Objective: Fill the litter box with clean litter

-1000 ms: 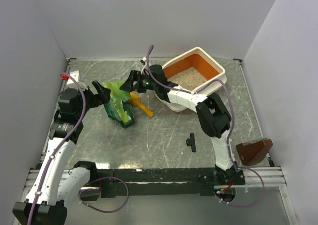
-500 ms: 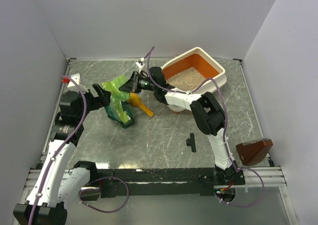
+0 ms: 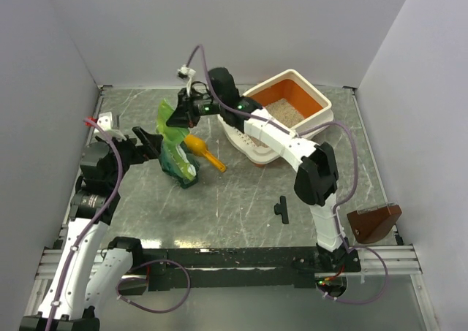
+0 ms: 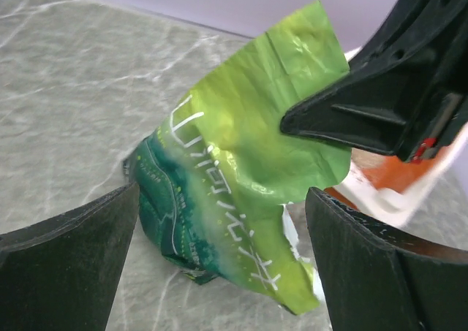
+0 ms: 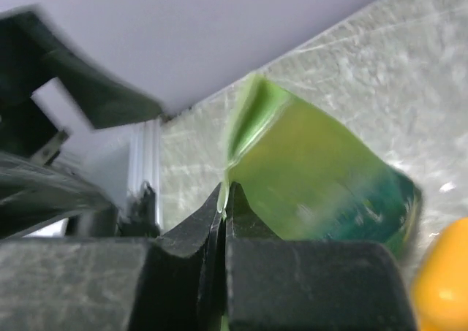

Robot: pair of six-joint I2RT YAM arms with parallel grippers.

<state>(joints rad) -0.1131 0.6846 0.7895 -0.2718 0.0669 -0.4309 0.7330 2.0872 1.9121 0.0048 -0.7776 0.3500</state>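
The litter box [image 3: 326,104], cream outside and orange inside, stands tilted at the back right with beige clean litter [image 3: 280,112] in it. A green crinkled bag [image 3: 175,147] stands left of it. My right gripper [image 3: 184,116] is shut on the bag's top edge and holds that flap up. The right wrist view shows the thin green edge pinched between the closed jaws of the right gripper [image 5: 225,193]. My left gripper [image 3: 151,142] is open beside the bag's left side. In the left wrist view the bag [image 4: 241,177] lies ahead of the left gripper [image 4: 223,199], untouched.
A yellow-orange scoop [image 3: 205,153] lies right of the bag. A small black part [image 3: 282,209] rests on the marble table, and a brown block [image 3: 374,222] sits at the front right edge. White walls enclose three sides.
My right gripper has shut on the bag's top edge and risen toward the back, pulling the flap upright. The left gripper has shifted slightly left and stays open.
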